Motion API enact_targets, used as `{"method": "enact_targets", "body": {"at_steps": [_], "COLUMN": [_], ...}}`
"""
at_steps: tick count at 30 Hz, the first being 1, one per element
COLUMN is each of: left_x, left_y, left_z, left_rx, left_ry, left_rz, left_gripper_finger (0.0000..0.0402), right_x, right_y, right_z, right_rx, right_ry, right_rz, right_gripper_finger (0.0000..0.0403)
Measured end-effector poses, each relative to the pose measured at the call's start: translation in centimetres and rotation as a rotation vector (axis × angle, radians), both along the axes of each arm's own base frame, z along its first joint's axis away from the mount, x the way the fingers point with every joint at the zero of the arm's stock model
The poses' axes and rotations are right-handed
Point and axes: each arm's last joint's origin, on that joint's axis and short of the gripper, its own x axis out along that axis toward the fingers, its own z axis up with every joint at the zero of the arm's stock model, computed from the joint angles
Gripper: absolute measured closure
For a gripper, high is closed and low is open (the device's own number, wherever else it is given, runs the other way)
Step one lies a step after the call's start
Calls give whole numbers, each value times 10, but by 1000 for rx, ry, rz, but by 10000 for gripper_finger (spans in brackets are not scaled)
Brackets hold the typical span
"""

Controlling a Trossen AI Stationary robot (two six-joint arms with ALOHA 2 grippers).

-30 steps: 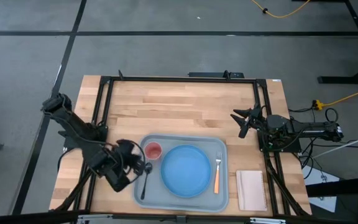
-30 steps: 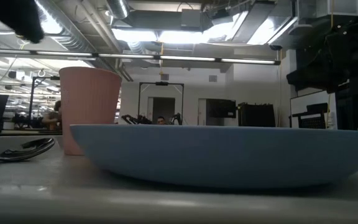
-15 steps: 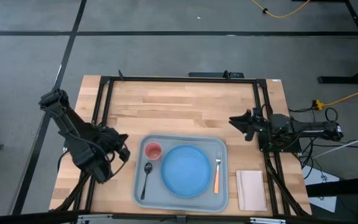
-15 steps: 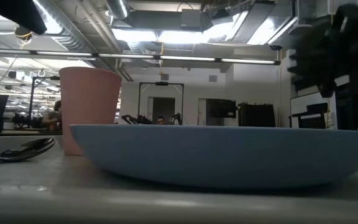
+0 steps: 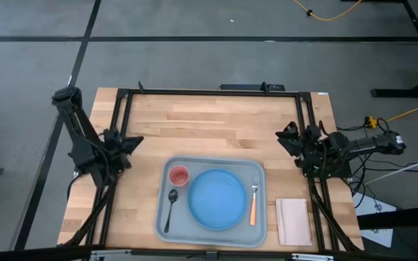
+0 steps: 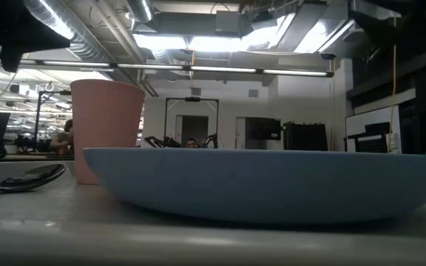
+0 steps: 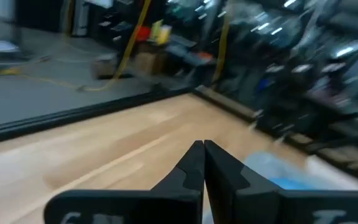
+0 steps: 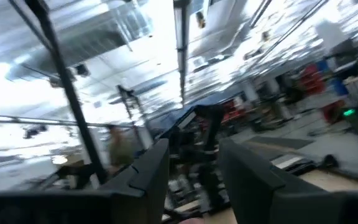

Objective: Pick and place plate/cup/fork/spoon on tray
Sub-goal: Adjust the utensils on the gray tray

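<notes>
**All four pieces on the tray, both arms off to the sides**

From above, the tray point(image 5: 212, 228) sits at the near middle of the wooden table point(image 5: 209, 123) with everything on it: the plate point(image 5: 217, 199) in the centre, the cup point(image 5: 178, 175) in the corner beside it, the spoon point(image 5: 170, 209) lying along the tray's left side below the cup, and the fork point(image 5: 253, 201) along the right side, just beside the plate. A small white pad point(image 5: 293, 221) lies on the table to the right of the tray, apart from it. The left gripper point(image 5: 125, 143) hangs over the table's left edge, well apart from the tray and carrying nothing; the right gripper point(image 5: 289, 138) is out by the right edge, likewise empty.

At table height, the plate's rim fills the foreground, the cup stands upright behind it, and the spoon's bowl rests flat to one side (the fork is not visible from here).

Past the left wrist, the two fingers point(image 7: 191, 171) meet tip to tip, closed on nothing, above bare wood.

Past the right wrist, the fingers point(image 8: 148, 168) stand partly open with nothing between them, pointing up at the ceiling.

To my eye the job looks finished; nothing seems left to place.
</notes>
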Motion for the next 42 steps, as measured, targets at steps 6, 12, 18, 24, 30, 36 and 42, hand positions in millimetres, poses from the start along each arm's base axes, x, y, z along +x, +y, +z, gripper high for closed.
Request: {"method": "enact_targets", "body": {"at_steps": [6,12,18,24,30,36,42], "left_x": [-12,-15,-14,-13,-4,17,34], "left_y": [19,24,8,-12,-26,-30,-14], "left_z": [2,5,11,54,104,147,168], "left_rx": [-104,-61,0,-1,69,244,553], "left_ry": [-111,-89,-49,-49,34,20,-129], "left_rz": [-48,-49,-169,-250,-276,-496,-612], "left_gripper_finger": [395,381,375,374,374,374,374], "right_x": [17,42,49,48,49,50,50], "right_y": [0,0,0,-2,-2,-2,-2], "right_z": [7,13,19,19,13,10,9], "right_rx": [-45,-102,-203,-205,-194,-179,-151], "right_ry": [58,181,216,242,302,331,328], "right_rz": [-137,-211,-272,-357,-353,-342,-323], "right_gripper_finger": [257,257,257,257,257,257,257]}}
